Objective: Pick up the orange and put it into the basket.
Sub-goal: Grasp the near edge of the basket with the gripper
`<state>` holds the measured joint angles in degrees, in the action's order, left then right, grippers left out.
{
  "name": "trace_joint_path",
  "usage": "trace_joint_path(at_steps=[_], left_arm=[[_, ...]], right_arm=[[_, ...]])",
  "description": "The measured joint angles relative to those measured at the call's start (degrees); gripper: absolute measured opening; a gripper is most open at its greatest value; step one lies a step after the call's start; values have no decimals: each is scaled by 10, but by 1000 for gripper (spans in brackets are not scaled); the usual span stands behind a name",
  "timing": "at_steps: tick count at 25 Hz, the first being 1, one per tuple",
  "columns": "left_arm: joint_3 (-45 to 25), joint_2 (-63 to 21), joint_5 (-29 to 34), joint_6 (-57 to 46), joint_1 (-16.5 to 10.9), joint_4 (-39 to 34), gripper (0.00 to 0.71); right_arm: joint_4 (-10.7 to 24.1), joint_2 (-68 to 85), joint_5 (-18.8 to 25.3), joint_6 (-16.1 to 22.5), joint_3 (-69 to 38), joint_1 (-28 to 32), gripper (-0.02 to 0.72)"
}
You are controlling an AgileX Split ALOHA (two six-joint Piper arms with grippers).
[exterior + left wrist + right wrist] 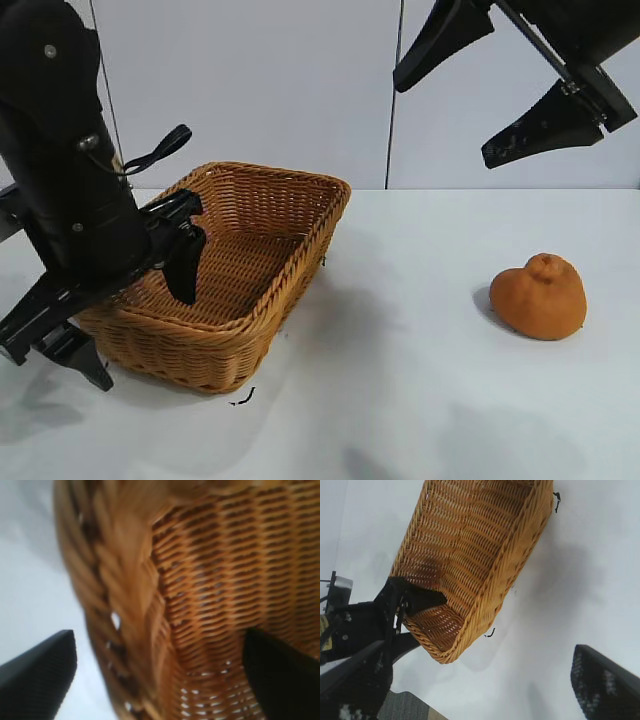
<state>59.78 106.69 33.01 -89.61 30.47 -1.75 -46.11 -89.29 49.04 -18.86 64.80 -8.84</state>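
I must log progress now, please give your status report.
Left pincer open, straddling the basket rim. Right pincer open, raised high above the orange. Orange on table, untouched. Path clear.

In the exterior view the left arm (70,150) hides the basket (260,215)'s near-left corner at about 9 o'clock, and the arm itself is cut off at the picture's top and left. The right gripper (500,95) is cropped at 1 o'clock — only its two fingers and part of its body show. In the left wrist view the braided rim (125,595) is blurred, and both fingers (37,675) run off the lower edge.
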Motion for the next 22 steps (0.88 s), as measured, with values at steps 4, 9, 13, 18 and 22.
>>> trace_joint_path(at_steps=[4,9,13,18,22], left_arm=[[0,0,0,16,-6,0,647],[0,2,0,18,-6,0,647],[0,8,-1,18,-6,0,647],[0,8,-1,18,-6,0,647],[0,8,-1,18,-6,0,618]], right_arm=[[0,0,0,0,0,0,696],[0,0,0,0,0,0,696],[0,0,-1,0,0,0,696],[0,0,-1,0,0,0,696],[0,0,-1,0,0,0,696]])
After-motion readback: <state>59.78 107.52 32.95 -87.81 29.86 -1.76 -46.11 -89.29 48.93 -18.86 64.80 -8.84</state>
